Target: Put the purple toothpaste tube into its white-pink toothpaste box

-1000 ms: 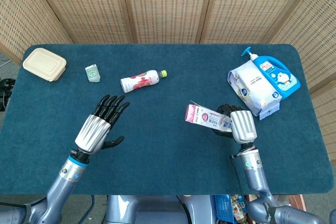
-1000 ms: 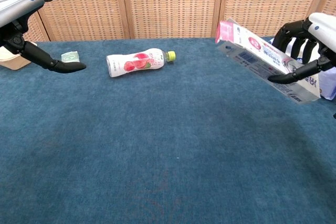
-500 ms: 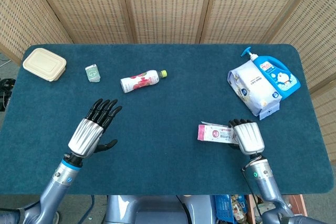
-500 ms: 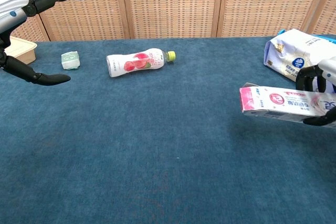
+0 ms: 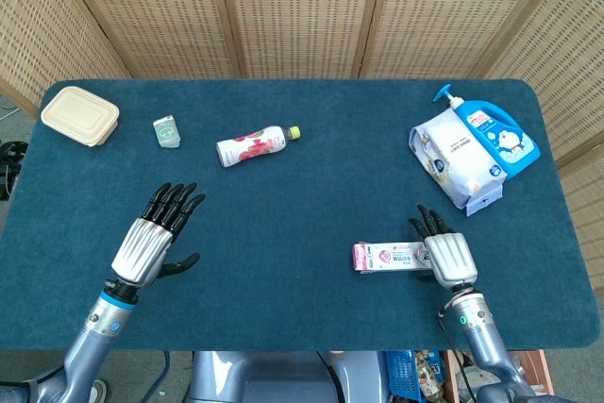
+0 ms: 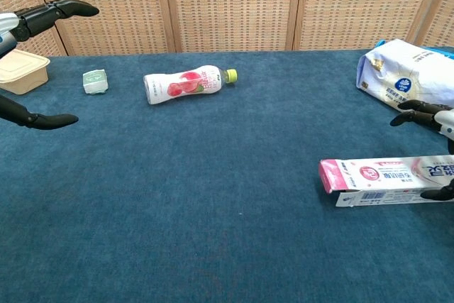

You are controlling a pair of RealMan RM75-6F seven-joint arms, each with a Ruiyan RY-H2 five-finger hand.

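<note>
Head view showed the long white-pink cardboard toothpaste box (image 5: 390,258) lying flat on the dark blue felt table (image 5: 302,299), near the front edge on the right side. Its long axis ran left to right, the pink end cap pointing toward the table's middle and the other end reaching under the right hand (image 5: 445,252). That silver-backed hand lay over the box's right end with its black fingers (image 5: 429,225) spread and extended; in the chest view the fingers (image 6: 418,110) stood above the box (image 6: 386,180) and the thumb sat low beside it, the hand itself cut off by the frame edge, so whether it touched the box could not be made out. The left hand (image 5: 151,240) hovered well apart on the left, fingers straight and splayed, thumb out, holding nothing. The purple toothpaste tube showed in neither view.

Farther back lay a white drink bottle with a red label and green cap (image 5: 253,145) on its side, a small pale green packet (image 5: 166,130), a beige lidded plastic container (image 5: 80,115), and at the right a white wipes pack (image 5: 453,158) partly covering a blue pump bottle (image 5: 497,136).
</note>
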